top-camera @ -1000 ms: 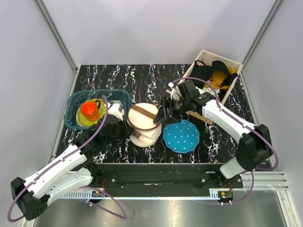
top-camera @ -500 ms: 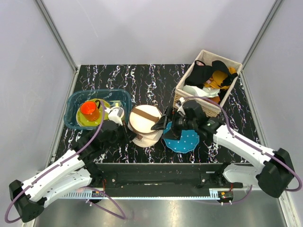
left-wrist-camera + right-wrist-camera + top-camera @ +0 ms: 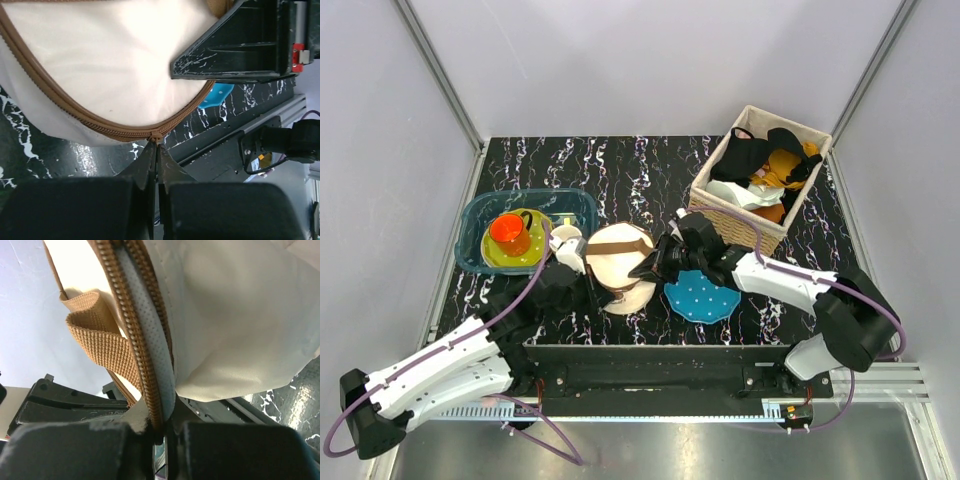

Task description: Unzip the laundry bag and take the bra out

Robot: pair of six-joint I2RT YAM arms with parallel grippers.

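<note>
The cream laundry bag [image 3: 616,258] with brown zip trim and a brown strap lies in the table's near middle, held between both grippers. My left gripper [image 3: 588,284] is at its near-left rim, and in the left wrist view the left gripper [image 3: 157,146] is shut on the small brown zip pull [image 3: 157,135]. My right gripper [image 3: 646,268] is at the bag's right side. In the right wrist view the right gripper [image 3: 160,424] is shut on the bag's zipped rim [image 3: 150,390], beside the strap [image 3: 102,342]. The zip looks closed. The bra is hidden.
A blue white-dotted disc [image 3: 702,296] lies under the right arm. A blue basin [image 3: 578,202] at the left holds an orange cup [image 3: 509,233] on a green plate. A wicker basket [image 3: 732,224] with black and mustard clothes stands at the back right.
The right gripper, open beside the bag a second ago, has closed on the bag's zipped rim. The right arm swung nearer and lower; the bag now lies flatter. The left gripper stays shut.
</note>
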